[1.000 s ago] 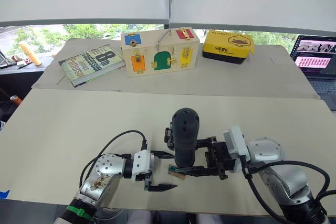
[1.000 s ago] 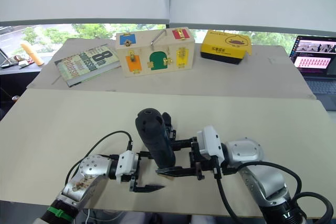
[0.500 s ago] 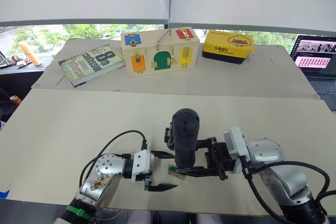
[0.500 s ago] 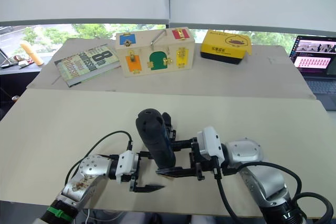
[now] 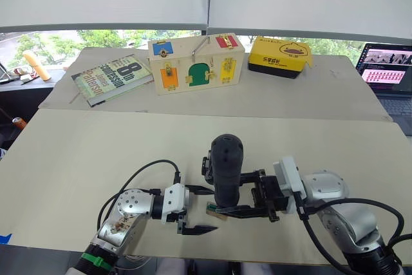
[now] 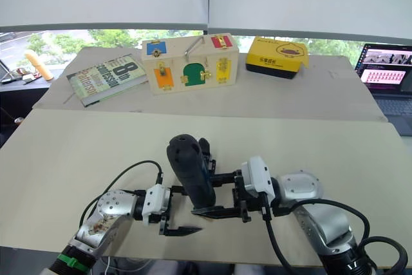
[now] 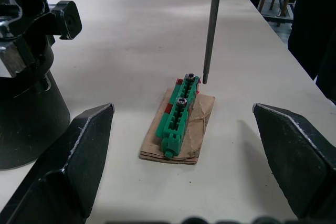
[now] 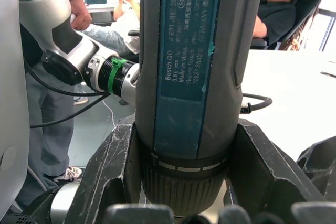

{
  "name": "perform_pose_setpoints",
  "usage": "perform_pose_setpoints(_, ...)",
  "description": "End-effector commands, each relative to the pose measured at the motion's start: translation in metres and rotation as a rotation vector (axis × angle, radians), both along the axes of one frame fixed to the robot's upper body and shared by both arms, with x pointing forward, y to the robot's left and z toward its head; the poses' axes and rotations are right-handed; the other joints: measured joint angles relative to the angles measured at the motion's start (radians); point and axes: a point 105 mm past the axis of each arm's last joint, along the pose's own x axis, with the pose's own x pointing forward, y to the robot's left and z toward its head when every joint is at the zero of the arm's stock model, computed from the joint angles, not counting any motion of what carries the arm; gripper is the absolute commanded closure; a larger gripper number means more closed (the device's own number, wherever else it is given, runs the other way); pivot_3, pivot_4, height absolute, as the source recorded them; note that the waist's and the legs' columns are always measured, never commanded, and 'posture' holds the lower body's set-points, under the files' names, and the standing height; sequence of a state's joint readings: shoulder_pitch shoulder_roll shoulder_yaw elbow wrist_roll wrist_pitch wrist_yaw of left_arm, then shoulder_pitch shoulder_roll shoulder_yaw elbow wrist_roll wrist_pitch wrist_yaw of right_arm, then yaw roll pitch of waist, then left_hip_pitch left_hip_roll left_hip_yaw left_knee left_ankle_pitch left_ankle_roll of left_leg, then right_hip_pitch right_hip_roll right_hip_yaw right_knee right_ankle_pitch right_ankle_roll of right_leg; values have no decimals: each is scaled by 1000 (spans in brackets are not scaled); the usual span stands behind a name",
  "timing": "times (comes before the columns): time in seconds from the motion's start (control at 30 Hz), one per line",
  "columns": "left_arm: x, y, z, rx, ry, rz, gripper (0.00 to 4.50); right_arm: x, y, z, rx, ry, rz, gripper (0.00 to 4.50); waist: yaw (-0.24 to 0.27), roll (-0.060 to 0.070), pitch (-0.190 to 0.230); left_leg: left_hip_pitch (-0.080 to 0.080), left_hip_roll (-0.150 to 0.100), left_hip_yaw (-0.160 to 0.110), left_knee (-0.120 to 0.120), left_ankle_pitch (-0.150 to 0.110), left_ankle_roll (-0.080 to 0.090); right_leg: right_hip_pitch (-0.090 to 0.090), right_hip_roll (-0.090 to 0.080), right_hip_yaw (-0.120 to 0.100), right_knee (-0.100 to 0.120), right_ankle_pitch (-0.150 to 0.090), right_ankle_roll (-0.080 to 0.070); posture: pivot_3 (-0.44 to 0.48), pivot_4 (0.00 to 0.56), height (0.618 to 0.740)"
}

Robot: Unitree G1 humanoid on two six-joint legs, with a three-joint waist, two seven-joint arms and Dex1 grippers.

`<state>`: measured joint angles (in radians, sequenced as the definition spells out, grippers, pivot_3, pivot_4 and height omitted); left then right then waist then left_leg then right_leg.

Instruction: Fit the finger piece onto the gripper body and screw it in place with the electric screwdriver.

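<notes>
The screwdriver stands upright near the front edge of the table, clamped around its lower part between the two fingers of the right gripper. In the right wrist view the fingers press against both sides of the handle just above its ribbed collar. Its thin metal bit points straight down, the tip touching or just above the far end of a small green block with two screw heads on top, which lies on a tan card flat on the table.

The gripper body sits just right of the screwdriver, plainly in view beside the handle; its dark blocky shape also shows at the edge of the left wrist view, beside the green block but apart from it. The finger piece cannot be made out with certainty.

The left gripper rests low over the table just left of the screwdriver, its fingers spread wide with nothing between them; the green block lies ahead of the gap.

On the far half of the table stand a book, a wooden box with coloured latched doors, and a yellow box. A laptop sits at the right edge. Seated people show in the background of the right wrist view.
</notes>
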<state>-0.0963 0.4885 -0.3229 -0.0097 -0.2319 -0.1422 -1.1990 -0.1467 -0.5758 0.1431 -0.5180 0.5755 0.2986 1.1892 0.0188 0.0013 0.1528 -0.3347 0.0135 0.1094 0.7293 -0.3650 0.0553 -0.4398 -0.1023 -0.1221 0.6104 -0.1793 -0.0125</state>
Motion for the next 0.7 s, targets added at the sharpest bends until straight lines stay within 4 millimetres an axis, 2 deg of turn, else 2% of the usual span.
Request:
perform_pose_setpoints(0.03,-11,-1,-17,45,72,-17,0,-4,1,9,33,-13,25,2578,0,0,0,0,0,0,0,0,0,0,-1,0,0,0,0,0,150,740)
perform_pose_setpoints(0.17,-11,-1,-17,45,74,-17,0,-4,0,9,36,-10,22,2578,0,0,0,0,0,0,0,0,0,0,-3,-1,0,0,0,0,150,740)
perform_pose_setpoints(0.37,-11,-1,-17,46,74,-17,0,-7,0,31,156,-65,31,2578,-1,0,0,0,0,0,0,0,0,0,-3,-1,0,0,0,0,150,740)
perform_pose_setpoints(0.7,-11,-1,-16,47,74,-19,0,0,0,23,106,-80,-3,2578,-1,0,0,0,0,0,0,0,0,0,-3,-1,0,0,0,0,150,740)
